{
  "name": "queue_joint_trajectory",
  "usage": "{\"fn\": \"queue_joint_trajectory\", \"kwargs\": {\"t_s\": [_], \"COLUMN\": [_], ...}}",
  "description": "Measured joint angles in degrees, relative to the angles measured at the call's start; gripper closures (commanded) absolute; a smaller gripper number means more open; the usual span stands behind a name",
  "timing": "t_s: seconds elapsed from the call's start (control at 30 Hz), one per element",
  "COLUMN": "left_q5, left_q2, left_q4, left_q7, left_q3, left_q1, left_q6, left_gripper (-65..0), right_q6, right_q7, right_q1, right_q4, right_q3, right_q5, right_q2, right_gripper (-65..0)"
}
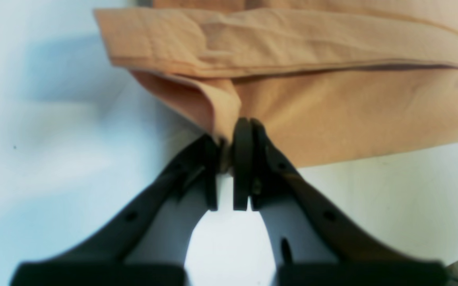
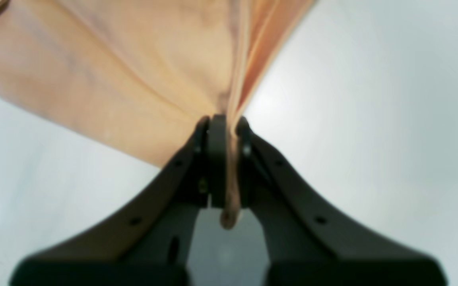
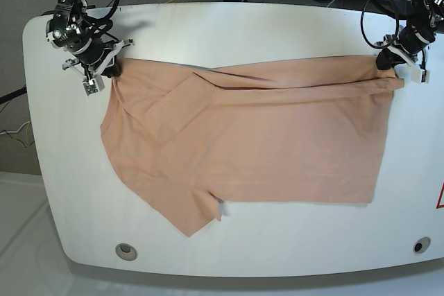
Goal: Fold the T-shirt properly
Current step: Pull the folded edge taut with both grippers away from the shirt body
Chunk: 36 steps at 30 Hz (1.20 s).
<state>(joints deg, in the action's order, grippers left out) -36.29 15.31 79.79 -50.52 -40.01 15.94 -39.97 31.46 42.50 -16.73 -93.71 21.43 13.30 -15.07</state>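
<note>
The left claw (image 1: 231,143) is pinched tight on a fold of the T-shirt (image 1: 332,111); its two dark pads are pressed together w/ a sliver of peach cloth caught between them. Just beyond the tips the fabric bunches into a short upright pleat, then spreads out flat; a doubled-over band of the same cloth lies across the far side (layered, w/ a seam line running along it). In the base view this claw (image 3: 394,67) sits at the picture's right, at the shirt's upper corner near the worktop (image 3: 277,25) edge.

The right claw (image 2: 224,131) is likewise clamped on cloth: a thin strip of the T-shirt (image 2: 113,71) runs down between the pads and pokes out below them. From the tips the fabric fans outward and up, pulled into taut creases, w/ pale worktop on either side. In the base view this claw (image 3: 105,68) is at the picture's left, on the opposite upper corner.

Between the two, the T-shirt (image 3: 250,143) lies spread across the white worktop, top edge folded over into a narrow strip, one sleeve sticking out toward the near edge (lower left in the base view). Cables (image 3: 374,5) hang behind the far side.
</note>
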Motion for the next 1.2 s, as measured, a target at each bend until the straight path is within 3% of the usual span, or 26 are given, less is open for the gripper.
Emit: {"fn": "queue_joint_trajectory", "kwargs": {"t_s": [0.97,1.2], "left_q5": [-0.8,3.2], "left_q2": [0.1,0.2], "left_q4": [7.6,8.0], "left_q7": [0.6,0.8], "left_q3": [0.0,0.0], "left_q1": [11.4,10.3], "left_q6": [-0.6,-0.9], "left_gripper": [-2.9,-3.0], "right_q6": [-0.5,0.6], "right_q7": [-4.9,-5.3], "right_q1": [-7.1,-9.2], "right_q4": [-1.1,-1.1], "right_q3": [0.9,4.6], "right_q5": [1.8,2.1], "right_q2": [-0.8,0.0], "right_gripper": [0.0,0.0]}}
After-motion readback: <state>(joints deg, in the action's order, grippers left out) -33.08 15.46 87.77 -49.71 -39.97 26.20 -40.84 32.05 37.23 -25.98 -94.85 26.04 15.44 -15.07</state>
